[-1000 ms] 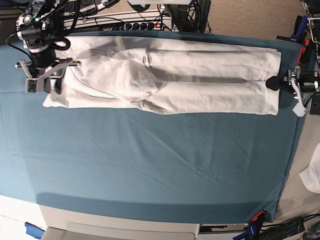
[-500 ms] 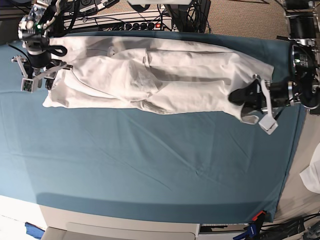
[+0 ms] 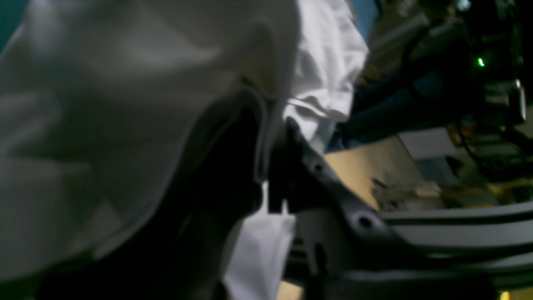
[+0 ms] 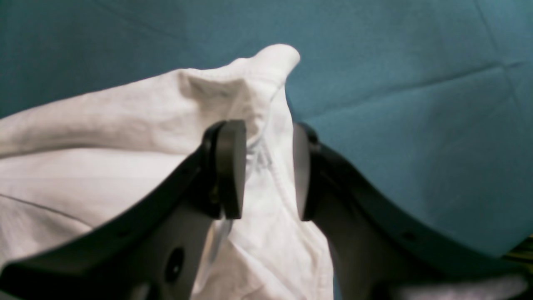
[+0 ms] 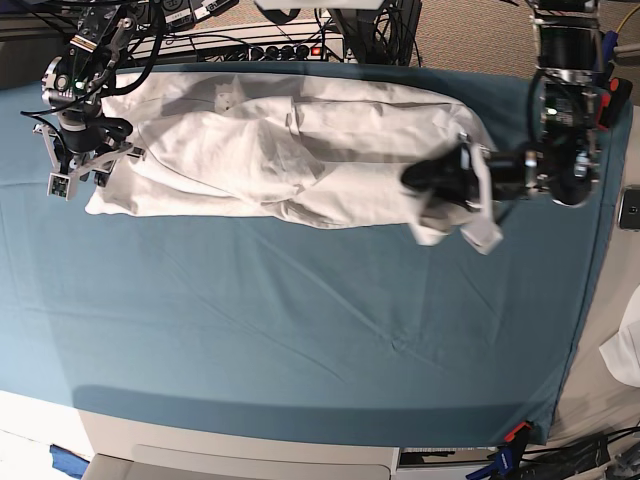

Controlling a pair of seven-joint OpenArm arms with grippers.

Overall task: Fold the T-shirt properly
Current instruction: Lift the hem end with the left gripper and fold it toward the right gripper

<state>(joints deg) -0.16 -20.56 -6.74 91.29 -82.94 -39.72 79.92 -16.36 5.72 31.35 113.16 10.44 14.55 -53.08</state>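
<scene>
The left gripper (image 5: 440, 180) is clenched on the hem end of the T-shirt (image 5: 290, 150), holding that end raised but not yet above the middle of the shirt; in its wrist view white cloth drapes over the fingers (image 3: 291, 166). The right gripper (image 4: 262, 171) hovers empty over the other end of the shirt; the pads stand partly apart.

The shirt lies as a long band along the far edge of the table cloth (image 5: 300, 330), its other end near the far left corner.

The risk, as I judge it: as the right gripper holds nothing, the left arm's pull could drag the whole band sideways and skew the fold. A thin pinch at the hem may also slip, dropping the flap crooked.
</scene>
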